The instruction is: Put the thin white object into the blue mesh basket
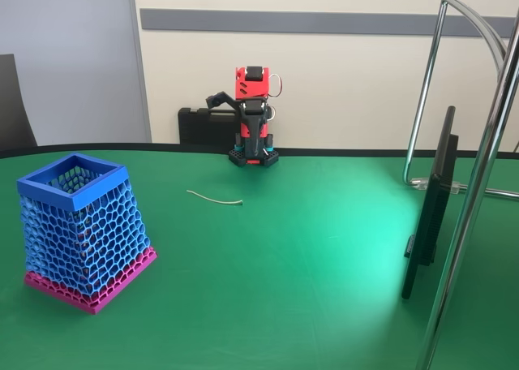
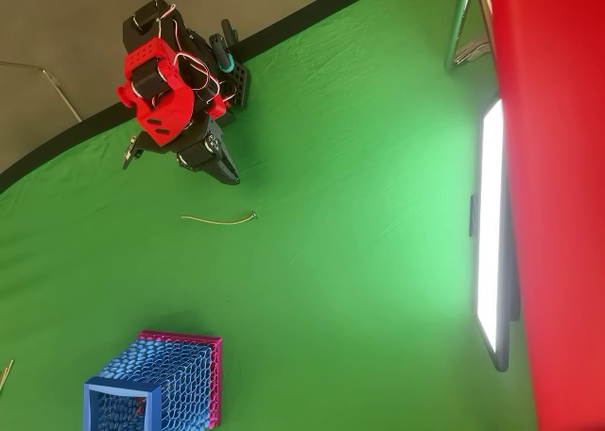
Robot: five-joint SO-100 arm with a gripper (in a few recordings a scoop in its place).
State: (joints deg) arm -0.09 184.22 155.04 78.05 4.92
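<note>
Cord (image 1: 215,197) lies flat on the green worktop (image 1: 308,256), slightly curved, nothing touching it. In the overhead view it (image 2: 219,219) sits just below the arm, with a small bend or knob at its right end. Basket (image 1: 79,228) stands upright, well apart from the cord, near the worktop's front left in the fixed view; blue mesh walls, pink base, open rim up. Overhead shows the basket (image 2: 156,386) at bottom left, opening free as far as I can see.

Arm (image 1: 253,118) is folded up at the back edge of the worktop. Hand (image 2: 219,163) points down toward the cord but isn't touching it. Can't tell if the fingers are parted or closed (too dark and small in both views). It carries nothing.

Risks from here, my read:
- Cord is very thin and flush with the cloth. Fingers may close above it or just push it sideways; a pinch needs to go right down to the surface.
- Green cover looks like fabric, so fingertips could snag or wrinkle it.
- Gripped at one end, the cord will dangle and may catch the rim or hang over it instead of dropping in.
- Basket tapers upward, so the opening is its narrowest part; a bump at the rim could shift or tip it.
- Basket is far from the arm's base, so reach may be marginal.

Count: one cord, one basket, one arm.
</note>
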